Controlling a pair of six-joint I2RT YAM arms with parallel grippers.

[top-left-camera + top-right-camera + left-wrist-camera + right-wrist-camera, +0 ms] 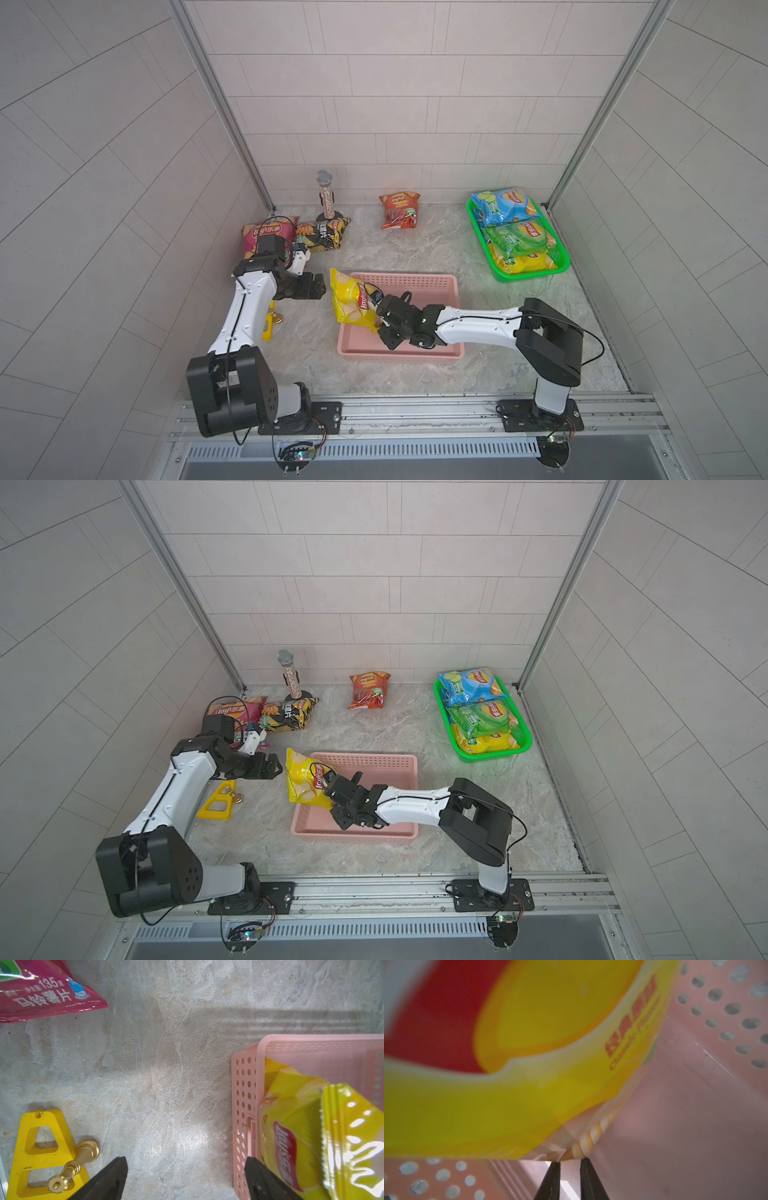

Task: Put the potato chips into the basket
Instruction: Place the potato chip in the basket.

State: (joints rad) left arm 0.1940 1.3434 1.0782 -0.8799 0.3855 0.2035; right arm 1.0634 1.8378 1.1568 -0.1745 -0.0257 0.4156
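Right wrist view puts the right gripper [569,1164] up close: its two slim black fingers are drawn to a narrow slit. The striped, crimped corner seam of the yellow foil chip bag [529,1095] is caught at their tips, so the bag is pinched there. That bag is glossy and puffed like a pillow, saw-toothed along its sealed ends, with a red Lay's roundel and printed golden crisps. In both top views it stands tilted at the 9 o'clock wall of the pink perforated plastic basket [415,281], its gripped end inside and its other end rising above the rim. The basket is a shallow rectangle with a smooth floor and walls dotted with round holes. At 9 o'clock of the bag hangs the left gripper [186,1160], fingers spread wide with nothing between them, above the matt marbled stone-look tabletop [166,1064]. Farther out lie more slick, puffy packs: a magenta bag [266,232] and a black bag [326,235] at 10 o'clock of the basket, and a red-orange bag [399,210] at 12. At 2 o'clock a bright green plastic tray [511,277] holds a blue bag [503,205], a green bag [519,239] and a second yellow bag [523,262].
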